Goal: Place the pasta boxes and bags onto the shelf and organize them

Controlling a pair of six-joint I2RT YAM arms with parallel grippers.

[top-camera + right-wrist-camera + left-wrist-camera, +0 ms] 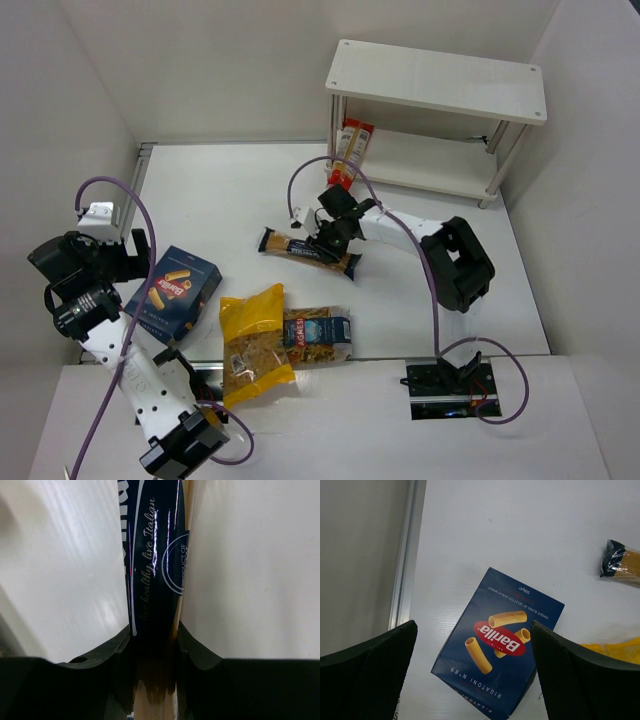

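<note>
The long spaghetti pack (297, 247) lies on the table mid-view. My right gripper (335, 237) is shut on its dark blue label (154, 555), the jaws pressed on both sides (155, 630). My left gripper (138, 255) is open and hovers above the dark blue box (176, 291); the box lies flat between the fingers in the left wrist view (499, 642). The yellow bag (255, 342) and the clear blue-labelled bag (318, 334) lie side by side near the front. The red-and-white narrow pack (352, 150) stands at the left end of the white shelf's (440, 80) lower tier.
A white wall and an aluminium rail (404, 555) run along the table's left edge close to the box. One end of the spaghetti pack (620, 562) and a corner of the yellow bag (620, 650) show at the right of the left wrist view. Purple cables loop over both arms.
</note>
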